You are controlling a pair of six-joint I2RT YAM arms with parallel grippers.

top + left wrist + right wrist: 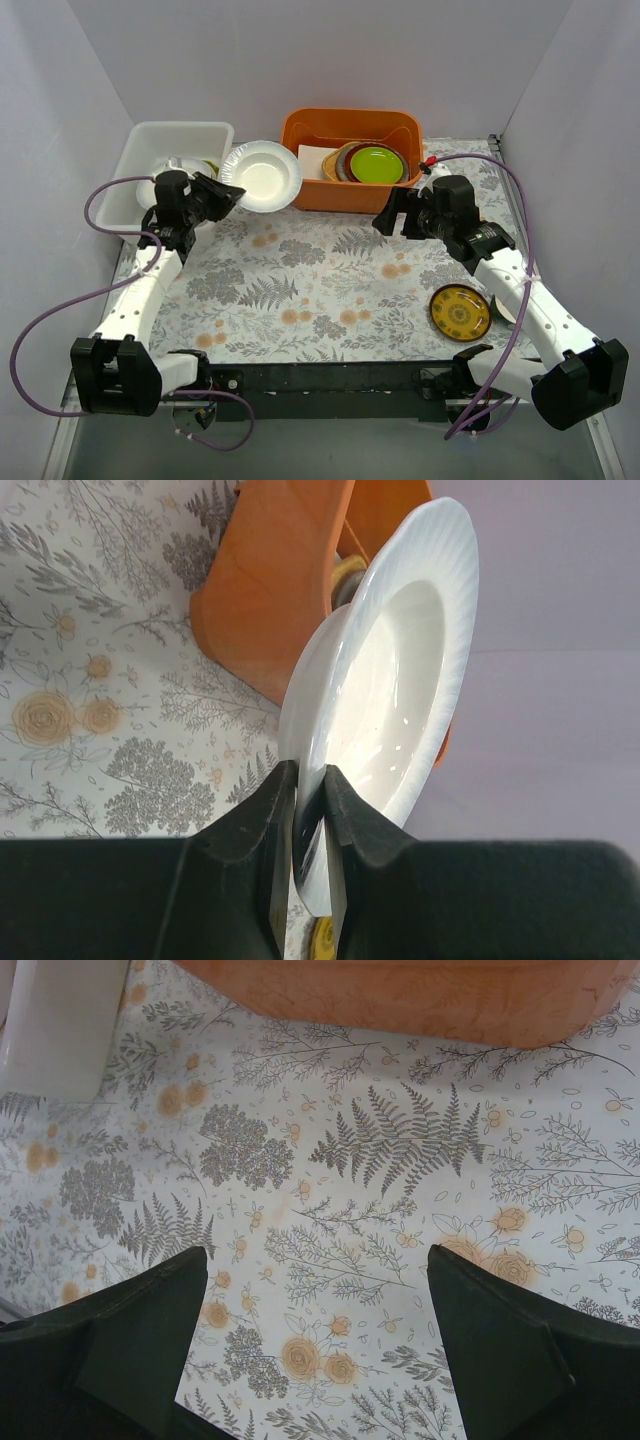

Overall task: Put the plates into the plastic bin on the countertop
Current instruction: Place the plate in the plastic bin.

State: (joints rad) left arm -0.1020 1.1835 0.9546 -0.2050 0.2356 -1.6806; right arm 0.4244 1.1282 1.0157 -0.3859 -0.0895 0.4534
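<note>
Countertop (pixel 330 290) w/ fern-and-flower print, plain pale walls (pixel 300 60) around

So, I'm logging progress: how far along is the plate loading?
Partly done. At least one plate seems to lie in the plastic bin. The left gripper holds a white plate by its rim beside the bin. The brown-gold plate lies on the countertop; the right gripper is open, empty.

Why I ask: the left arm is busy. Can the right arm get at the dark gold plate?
Probably yes. The gold plate lies flat and uncovered on the countertop beside the right arm, whose fingers stand open and empty; it must fold back, though.
</note>
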